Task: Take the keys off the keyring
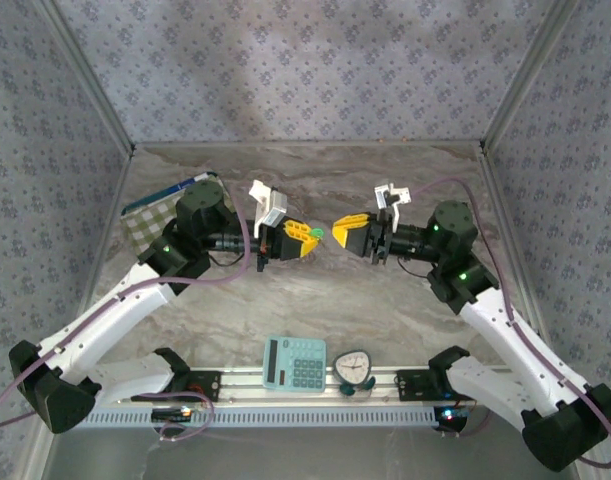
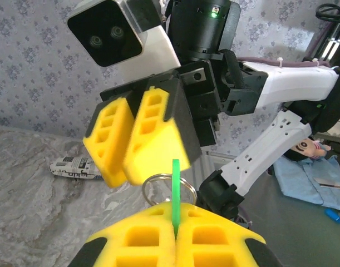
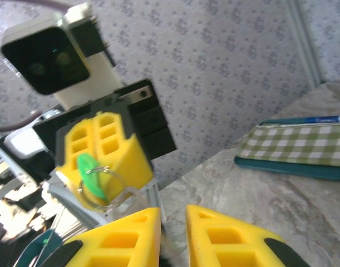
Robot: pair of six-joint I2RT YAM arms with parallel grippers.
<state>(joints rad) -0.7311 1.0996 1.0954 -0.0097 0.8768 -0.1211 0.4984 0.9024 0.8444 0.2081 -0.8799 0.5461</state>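
Observation:
My left gripper (image 1: 307, 238) is raised above the middle of the table, shut on a flat green key (image 2: 175, 186) that stands edge-on between its yellow pads. A silver keyring (image 2: 153, 186) loops through the key just past the fingertips. The right wrist view shows the same green key (image 3: 87, 173) and keyring (image 3: 106, 186), with a clear piece (image 3: 125, 196) hanging from the ring. My right gripper (image 1: 341, 226) faces the left one from a short distance away. Its fingers (image 3: 220, 233) are parted with nothing between them, and it is not touching the ring.
A green checked cloth (image 1: 157, 218) on a teal pad with a pen lies at the back left. A blue calculator (image 1: 295, 362) and a small round timer (image 1: 354, 367) sit at the near edge between the arm bases. The patterned walls close in on three sides.

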